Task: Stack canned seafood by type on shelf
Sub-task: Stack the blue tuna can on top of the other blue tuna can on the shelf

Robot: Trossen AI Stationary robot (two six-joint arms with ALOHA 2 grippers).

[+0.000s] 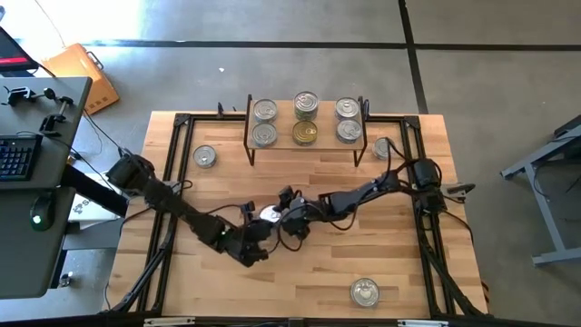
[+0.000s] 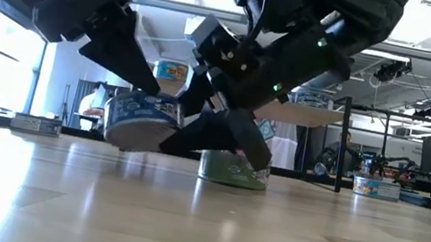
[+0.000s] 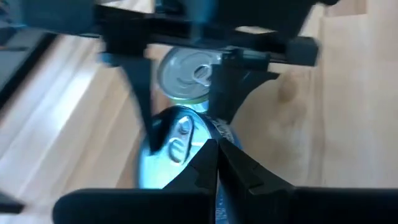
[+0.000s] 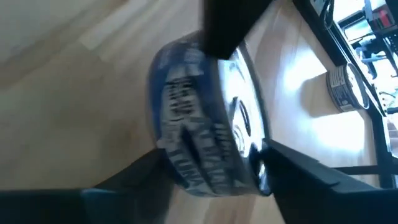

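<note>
My right claw (image 4: 211, 168) is clamped on the blue-labelled tin (image 4: 205, 118), tilted above the desk (image 1: 300, 272), beside my left claw (image 1: 252, 238), whose grip I cannot tell; crowding could knock it loose.

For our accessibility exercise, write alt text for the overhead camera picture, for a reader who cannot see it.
Two dark robot arms meet at mid-table, the left pincer and right pincer both at one silver-lidded tin. Behind them, a small wooden shelf holds six tins, the front middle one gold-lidded. Three more tins sit loose on the table.
</note>
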